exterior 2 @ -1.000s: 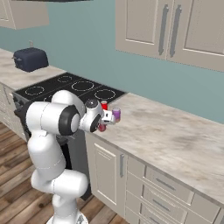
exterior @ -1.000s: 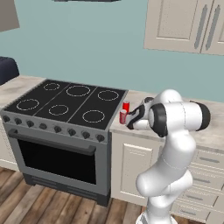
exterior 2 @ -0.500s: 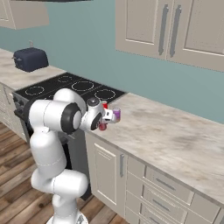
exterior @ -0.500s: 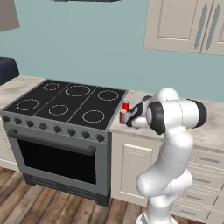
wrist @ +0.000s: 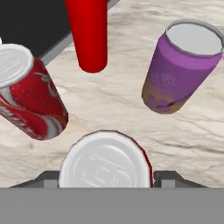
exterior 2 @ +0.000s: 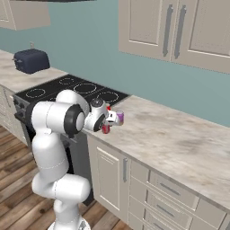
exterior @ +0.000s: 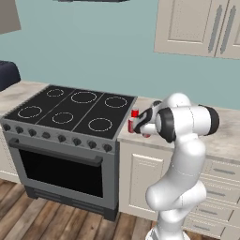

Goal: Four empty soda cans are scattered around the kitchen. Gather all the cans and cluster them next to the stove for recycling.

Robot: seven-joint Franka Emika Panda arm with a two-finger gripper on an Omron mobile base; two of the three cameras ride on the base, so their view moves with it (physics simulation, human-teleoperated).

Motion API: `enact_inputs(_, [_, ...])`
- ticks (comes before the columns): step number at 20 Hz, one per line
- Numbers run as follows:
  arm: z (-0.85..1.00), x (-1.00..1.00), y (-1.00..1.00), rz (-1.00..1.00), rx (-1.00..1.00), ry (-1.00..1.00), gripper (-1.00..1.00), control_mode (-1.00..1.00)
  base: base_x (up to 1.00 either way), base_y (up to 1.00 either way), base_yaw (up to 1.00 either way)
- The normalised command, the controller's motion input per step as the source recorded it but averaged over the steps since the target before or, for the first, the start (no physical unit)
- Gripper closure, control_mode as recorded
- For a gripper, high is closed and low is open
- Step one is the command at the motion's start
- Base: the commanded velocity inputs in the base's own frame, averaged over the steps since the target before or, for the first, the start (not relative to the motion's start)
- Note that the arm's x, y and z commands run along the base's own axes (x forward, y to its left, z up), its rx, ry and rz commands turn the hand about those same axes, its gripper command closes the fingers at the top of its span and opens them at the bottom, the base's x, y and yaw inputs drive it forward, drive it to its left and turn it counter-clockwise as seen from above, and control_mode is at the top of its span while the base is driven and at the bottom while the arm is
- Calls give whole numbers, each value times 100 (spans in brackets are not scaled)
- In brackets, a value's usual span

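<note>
Almost done, I think — all four little soda cans are together on the beige marbled counter (wrist: 109, 105), right next to the wide grey stove with the black top (exterior: 70, 112). Going left to right from the jaws: off to the left stands a red and white can with a silver lid (wrist: 30, 96). Just ahead and a bit left is a plain red can (wrist: 89, 35), close to the stove's dark edge. Right between the jaws sits another red can with a silver top (wrist: 105, 159). Ahead and to the right is the purple can with the pale top (wrist: 183, 65).

The robot's gripper (exterior 2: 110, 120) sits around that last red can, but I cannot tell if it squeezes the can or has let go. What is left, I guess, is to let go and lift away.

The other cans stand near — a bump could tip one. A dark blue toaster (exterior 2: 31, 60) sits well apart, past the stove.
</note>
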Motion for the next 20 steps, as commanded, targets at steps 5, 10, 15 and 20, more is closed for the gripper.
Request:
enact_inputs(5, [2,0,-2,0,0,0,-100,-100,0,0,0])
enact_inputs(10, [11,0,-2,0,-2,-6,-100,-100,0,0,0])
enact_inputs(15, [16,1,0,1,-7,-12,-100,-100,0,0,0])
enact_inputs(20, [21,-20,0,0,-6,-9,-100,-100,0,0,0])
